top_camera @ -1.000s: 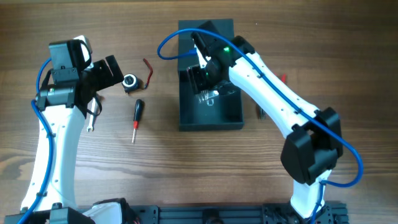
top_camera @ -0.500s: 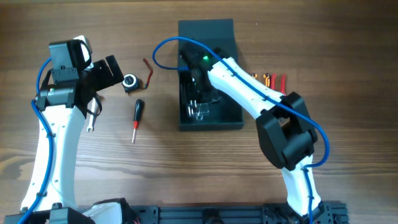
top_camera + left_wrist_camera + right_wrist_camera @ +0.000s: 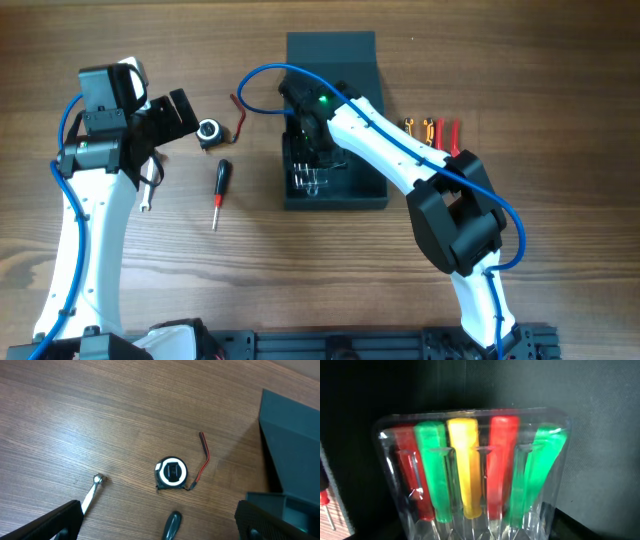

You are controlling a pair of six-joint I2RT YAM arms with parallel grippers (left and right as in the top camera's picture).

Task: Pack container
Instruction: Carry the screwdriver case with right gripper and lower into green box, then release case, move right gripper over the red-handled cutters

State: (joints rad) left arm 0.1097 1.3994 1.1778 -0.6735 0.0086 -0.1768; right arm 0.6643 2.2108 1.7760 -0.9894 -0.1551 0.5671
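Observation:
The dark teal-grey container (image 3: 366, 182) stands open at the table's centre, its flap lid (image 3: 330, 50) laid back. My right gripper (image 3: 308, 160) reaches down inside it, letting go of a clear plastic pack of screwdrivers (image 3: 308, 181). In the right wrist view the pack (image 3: 470, 470) shows red, green and yellow handles against the container's dark inner wall (image 3: 600, 435); the fingers themselves are hidden. My left gripper (image 3: 165, 125) is open and empty, held above the table left of the container (image 3: 295, 450).
A round tape measure (image 3: 209, 131) with a red strap, a black-handled screwdriver (image 3: 219, 185) and a silver tool (image 3: 147, 200) lie left of the container. Small red and orange tools (image 3: 435, 132) lie to its right. The tape measure (image 3: 171, 472) lies just right of the left gripper.
My right gripper has carried the pack leftward and toward the front inside the container. The left arm has not moved.

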